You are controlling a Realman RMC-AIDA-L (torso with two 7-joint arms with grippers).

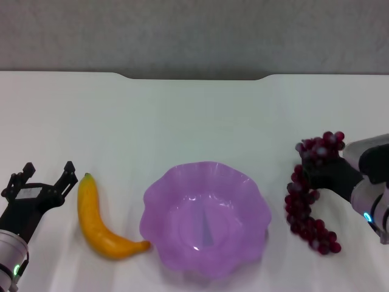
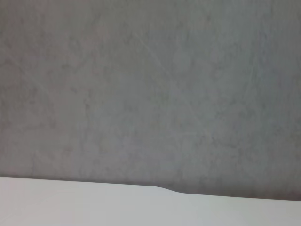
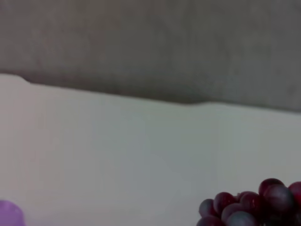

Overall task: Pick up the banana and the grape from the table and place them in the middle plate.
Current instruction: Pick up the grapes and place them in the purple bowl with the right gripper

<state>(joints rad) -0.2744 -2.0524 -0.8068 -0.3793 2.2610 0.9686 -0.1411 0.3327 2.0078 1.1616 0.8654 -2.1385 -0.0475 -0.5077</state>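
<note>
The yellow banana (image 1: 97, 224) lies on the white table (image 1: 182, 121), just left of the purple scalloped plate (image 1: 205, 220), its tip nearly touching the rim. My left gripper (image 1: 48, 168) is open and empty, just left of the banana. The dark red grape bunch (image 1: 307, 204) is to the right of the plate. My right gripper (image 1: 321, 173) reaches in from the right and is closed around the bunch's upper part. Grapes stick out above and below the fingers. The grapes (image 3: 254, 207) also show in the right wrist view, with a sliver of the plate (image 3: 7, 213).
The table's notched far edge (image 1: 194, 77) meets a grey wall. The left wrist view shows only that wall and a strip of the table (image 2: 94, 207). The plate holds nothing.
</note>
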